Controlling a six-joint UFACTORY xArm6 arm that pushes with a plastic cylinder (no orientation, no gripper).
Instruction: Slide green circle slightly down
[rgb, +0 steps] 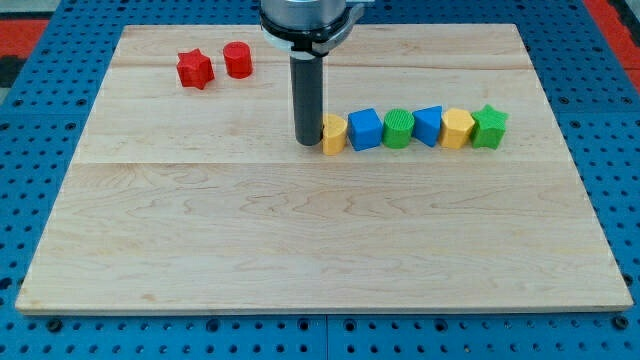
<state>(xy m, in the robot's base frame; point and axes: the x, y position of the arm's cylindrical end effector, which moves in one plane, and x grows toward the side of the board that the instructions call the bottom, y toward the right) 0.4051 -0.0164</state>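
Note:
The green circle (398, 128) stands in a row of blocks right of the board's middle. From the view's left the row runs: a yellow block (334, 133), a blue cube (365, 129), the green circle, a blue block (428, 125), a yellow block (458, 128), a green star (489, 126). My tip (307, 143) rests on the board at the row's left end, touching or nearly touching the first yellow block. Two blocks lie between it and the green circle.
A red star-like block (195, 68) and a red cylinder (237, 60) sit near the view's top left. The wooden board (320, 250) lies on a blue perforated surface. The arm's body hangs above the board's top middle.

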